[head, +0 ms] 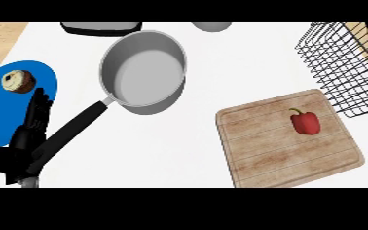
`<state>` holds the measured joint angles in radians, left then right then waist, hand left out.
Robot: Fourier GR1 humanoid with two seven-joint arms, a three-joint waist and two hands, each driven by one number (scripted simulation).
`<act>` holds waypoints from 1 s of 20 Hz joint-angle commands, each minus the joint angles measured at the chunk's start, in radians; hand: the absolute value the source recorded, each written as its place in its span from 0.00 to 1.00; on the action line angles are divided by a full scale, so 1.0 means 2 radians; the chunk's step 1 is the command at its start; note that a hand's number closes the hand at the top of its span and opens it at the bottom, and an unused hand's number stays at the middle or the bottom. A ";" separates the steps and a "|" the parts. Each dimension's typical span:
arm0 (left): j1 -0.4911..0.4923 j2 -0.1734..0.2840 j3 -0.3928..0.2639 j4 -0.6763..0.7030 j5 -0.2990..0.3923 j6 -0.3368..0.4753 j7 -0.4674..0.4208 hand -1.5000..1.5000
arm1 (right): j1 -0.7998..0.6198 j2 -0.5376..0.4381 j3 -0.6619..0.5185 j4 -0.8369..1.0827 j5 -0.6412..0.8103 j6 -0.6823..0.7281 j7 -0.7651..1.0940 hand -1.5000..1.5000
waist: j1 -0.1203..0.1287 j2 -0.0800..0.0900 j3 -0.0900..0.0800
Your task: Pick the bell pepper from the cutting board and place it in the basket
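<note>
Pepper first: you have a small red one with a short green stem, lying on the board. Now run your eye from the left.

At the far left a blue plate [45,78] runs off the counter's edge, with a brown muffin [17,81] on it. Just below, your left hand [32,122] stands with its fingers straight and up, holding nothing, over the plate's lower rim. Your right hand does not show.

Next comes a grey pan [144,70], its black handle [68,131] slanting down to the left and ending beside your hand. Above it, at the top edge, you see part of a dark tray [101,28] and a grey rounded thing [212,27], both cut off.

Between pan and board you have a broad stretch of bare white counter [194,146].

The wooden board [280,151] lies tilted at the lower right, its near corners close to the view's bottom. The pepper [305,122] sits in its upper right part, apart from every edge.

The black wire basket [334,63] stands at the far right, its lower corner just beside the board's upper right corner.
</note>
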<state>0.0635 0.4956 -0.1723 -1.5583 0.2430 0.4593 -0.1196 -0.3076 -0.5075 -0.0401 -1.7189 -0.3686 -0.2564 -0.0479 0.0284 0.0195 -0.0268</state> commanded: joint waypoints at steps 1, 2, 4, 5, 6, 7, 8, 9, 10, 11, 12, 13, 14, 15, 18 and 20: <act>-0.013 0.011 0.028 0.039 0.029 -0.045 -0.005 0.50 | -0.048 -0.015 0.004 0.053 -0.025 0.077 -0.016 1.00 | -0.005 -0.006 0.013; -0.016 0.012 0.005 -0.004 0.022 -0.035 0.036 0.50 | -0.065 -0.021 0.016 0.064 -0.035 0.114 -0.025 1.00 | 0.002 -0.005 0.014; -0.039 0.015 -0.010 0.011 0.026 -0.055 0.051 0.50 | -0.084 -0.040 0.027 0.063 -0.078 0.206 -0.040 1.00 | 0.005 0.001 0.015; -0.054 0.013 -0.010 0.023 0.030 -0.062 0.054 0.50 | -0.093 -0.048 0.026 0.067 -0.102 0.247 -0.046 1.00 | 0.003 0.008 0.016; -0.057 0.023 -0.015 0.006 0.034 -0.074 0.069 0.50 | -0.098 -0.056 0.034 0.064 -0.111 0.283 -0.052 1.00 | 0.009 0.007 0.018; -0.045 0.008 -0.028 0.012 0.034 -0.075 0.061 0.50 | -0.106 -0.116 0.099 0.000 0.018 0.301 -0.080 1.00 | 0.017 0.007 0.010; -0.057 0.009 -0.028 0.014 0.042 -0.084 0.074 0.50 | -0.096 -0.112 0.126 0.000 0.017 0.340 -0.094 1.00 | 0.010 0.008 0.013; -0.066 0.006 -0.030 0.015 0.048 -0.089 0.084 0.50 | -0.095 -0.115 0.145 -0.011 0.051 0.351 -0.125 0.00 | 0.006 0.007 0.014; -0.061 0.011 -0.026 0.022 0.051 -0.093 0.086 0.50 | -0.087 -0.122 0.154 -0.022 0.089 0.355 -0.157 0.00 | 0.000 0.003 0.015; -0.075 0.006 -0.021 0.030 0.053 -0.087 0.094 0.50 | -0.070 -0.110 0.167 -0.020 0.118 0.353 -0.197 0.00 | -0.008 0.002 0.016; -0.089 0.015 -0.016 0.038 0.062 -0.096 0.119 0.50 | -0.051 -0.087 0.185 -0.017 0.149 0.335 -0.230 0.00 | -0.013 0.000 0.016; -0.088 0.036 0.000 0.034 0.075 -0.114 0.128 0.50 | -0.016 -0.073 0.198 -0.018 0.181 0.314 -0.261 0.00 | -0.014 -0.005 0.016; -0.101 0.025 0.002 0.045 0.075 -0.107 0.134 0.50 | -0.007 -0.056 0.218 -0.040 0.215 0.282 -0.258 0.00 | -0.019 -0.008 0.015; -0.081 0.014 -0.009 0.041 0.070 -0.108 0.120 0.50 | 0.019 -0.053 0.220 -0.025 0.254 0.257 -0.296 0.00 | -0.017 -0.008 0.015; -0.105 0.012 -0.008 0.051 0.058 -0.114 0.144 0.50 | 0.026 -0.038 0.237 -0.064 0.279 0.233 -0.189 0.00 | -0.017 -0.011 0.013; -0.124 0.006 0.003 0.099 0.063 -0.130 0.122 0.50 | 0.000 -0.058 0.230 -0.109 0.258 0.262 -0.086 0.00 | -0.024 -0.011 0.012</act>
<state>-0.1524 0.5157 -0.1783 -1.4249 0.3696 0.2320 0.1281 -0.3137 -0.6174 0.3899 -1.8234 0.1032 0.2636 -0.4121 -0.0060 0.0038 0.0004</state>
